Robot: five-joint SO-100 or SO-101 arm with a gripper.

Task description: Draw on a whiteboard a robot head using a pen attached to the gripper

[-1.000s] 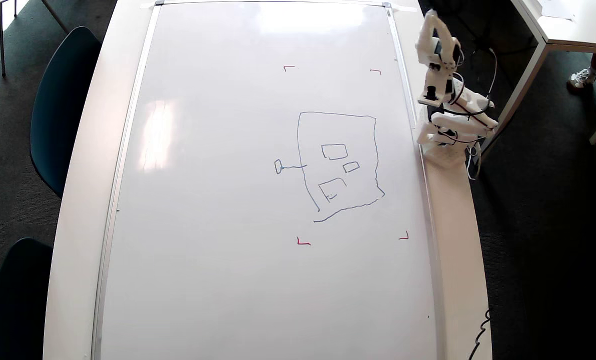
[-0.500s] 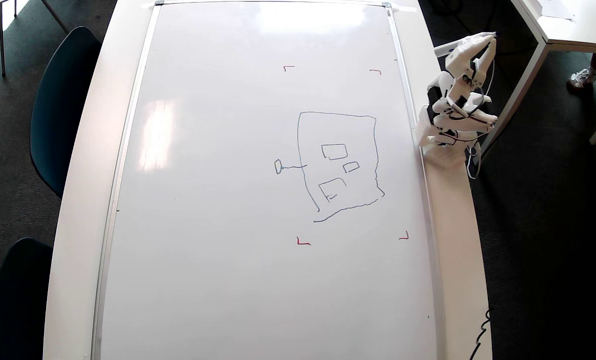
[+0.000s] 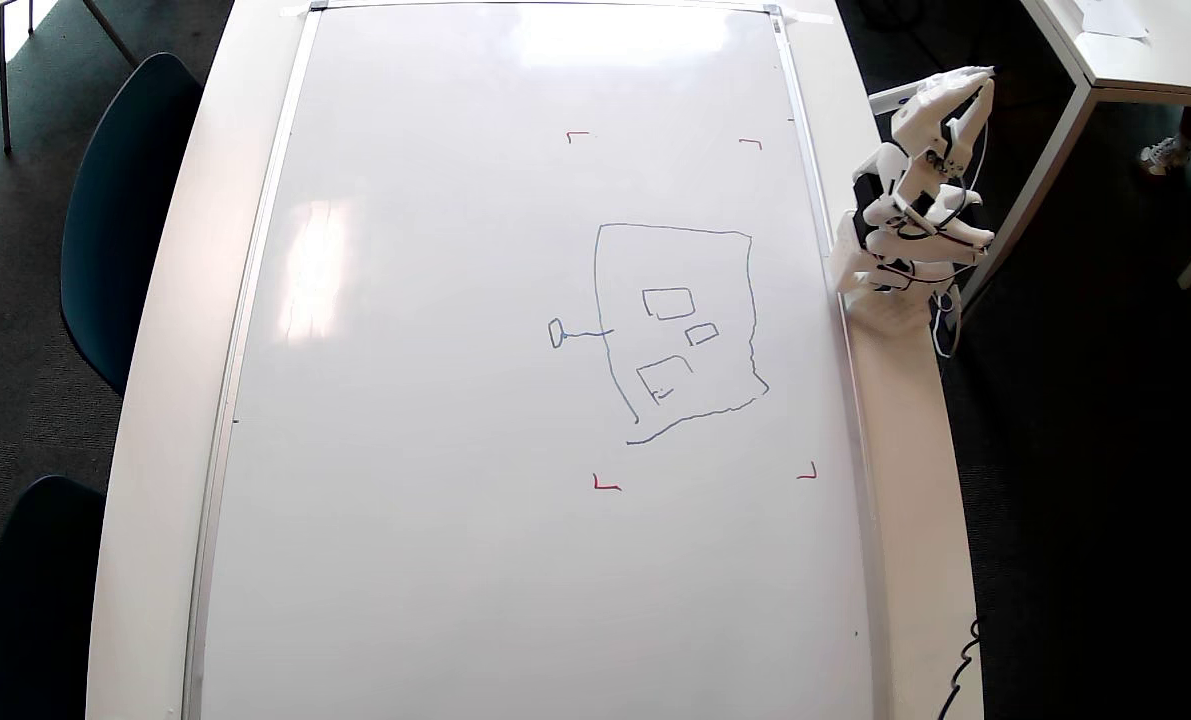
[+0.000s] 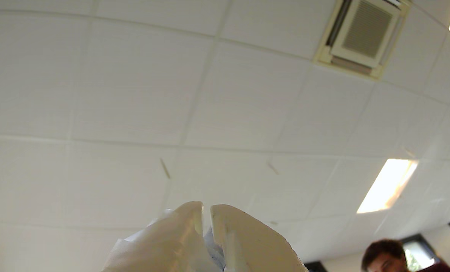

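Blue line work first: your robot head sits on the right half of the whiteboard in the overhead view, inside the four red corner marks. Its outline is a lopsided box, longer up and down the frame than across it. The antenna stub sticks out of the box's left side, pointing frame-left and ending in a small box. Three small rectangles lie inside the outline. The bottom edge is wobbly and slants.

Whiteboard lies flat on the white counter, long axis running top to bottom of the overhead view.

Your arm is folded up at the counter's right edge, clear of the board, well apart from the drawing. End effector points away from the board, toward the upper right of that view.

Wrist view looks straight up at ceiling tiles, a vent and a light panel. End effector fingers stand nearly together, a thin slit between the tips. You cannot make out a pen in either view, so whether the fingers grip anything cannot be told.
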